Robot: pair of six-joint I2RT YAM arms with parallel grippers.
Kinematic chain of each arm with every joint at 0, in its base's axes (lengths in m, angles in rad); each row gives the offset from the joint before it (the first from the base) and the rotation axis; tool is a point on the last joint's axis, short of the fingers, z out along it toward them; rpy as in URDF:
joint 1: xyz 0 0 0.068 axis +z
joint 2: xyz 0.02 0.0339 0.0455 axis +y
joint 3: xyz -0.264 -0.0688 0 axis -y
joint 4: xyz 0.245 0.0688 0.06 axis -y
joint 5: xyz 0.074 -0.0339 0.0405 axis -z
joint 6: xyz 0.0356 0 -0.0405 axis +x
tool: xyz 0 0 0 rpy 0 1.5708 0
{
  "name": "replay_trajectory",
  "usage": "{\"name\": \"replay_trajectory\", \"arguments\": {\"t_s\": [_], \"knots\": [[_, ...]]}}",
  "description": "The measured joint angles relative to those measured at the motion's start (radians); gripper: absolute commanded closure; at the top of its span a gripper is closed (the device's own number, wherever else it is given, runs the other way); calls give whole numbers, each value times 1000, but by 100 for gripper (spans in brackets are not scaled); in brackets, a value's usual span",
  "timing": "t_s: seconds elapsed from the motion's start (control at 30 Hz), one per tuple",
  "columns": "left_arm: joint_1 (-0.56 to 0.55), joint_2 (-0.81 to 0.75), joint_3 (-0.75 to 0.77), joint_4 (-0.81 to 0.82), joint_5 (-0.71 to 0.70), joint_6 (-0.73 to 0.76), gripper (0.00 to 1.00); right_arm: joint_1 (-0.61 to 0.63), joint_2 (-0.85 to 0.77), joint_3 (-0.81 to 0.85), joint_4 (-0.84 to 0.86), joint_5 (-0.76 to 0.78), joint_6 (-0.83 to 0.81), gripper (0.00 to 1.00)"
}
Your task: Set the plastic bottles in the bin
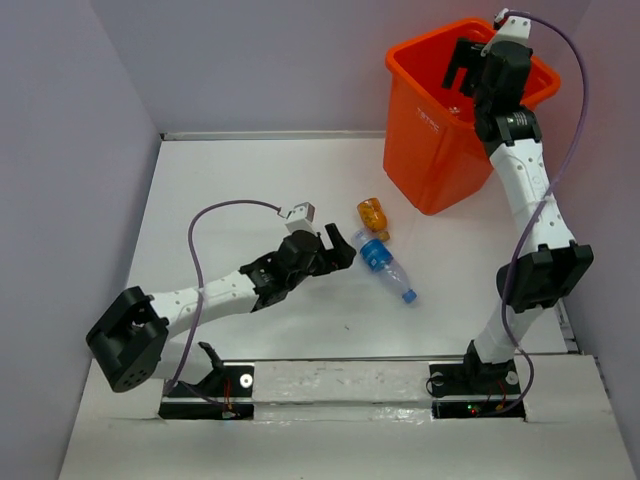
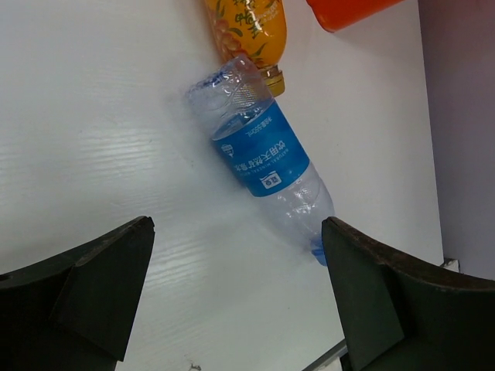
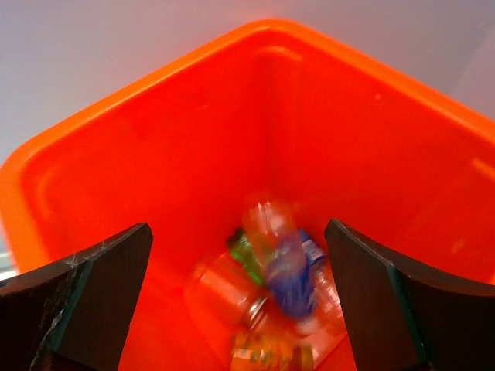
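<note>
White tabletop (image 1: 250, 180) held an orange bottle (image 2: 249, 31) touching a blue-labelled bottle (image 2: 267, 158), facing the left gripper (image 2: 236, 232), jaws spread. Only the right wrist view showed blurred bottles (image 3: 282, 270) in the bin (image 3: 155, 131) under the right gripper (image 3: 238, 228), jaws released.

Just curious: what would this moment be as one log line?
right pincer: open over bin | left pincer: open near blue-label bottle | table: that bottle plus orange bottle | bin: bottles inside
</note>
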Motion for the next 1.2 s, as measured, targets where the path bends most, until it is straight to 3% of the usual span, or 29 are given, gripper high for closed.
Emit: {"name": "replay_trajectory", "arguments": {"t_s": [0.13,0.33,0.5,0.73,0.93,1.2], "knots": [[0,110,73,17,22,1,1,1,-101,-62,-34,-105,61,5],[0,293,220,26,37,16,1,161,-523,-531,68,-228,150,6],[0,435,346,1,31,24,1,242,-684,-835,154,-327,201,6],[0,603,471,-30,11,39,2,243,-681,-1025,134,-378,240,6],[0,695,507,-39,-14,52,24,243,-643,-1053,144,-391,259,6],[8,686,474,4,-49,60,37,243,-463,-1052,159,-358,253,4]]}}
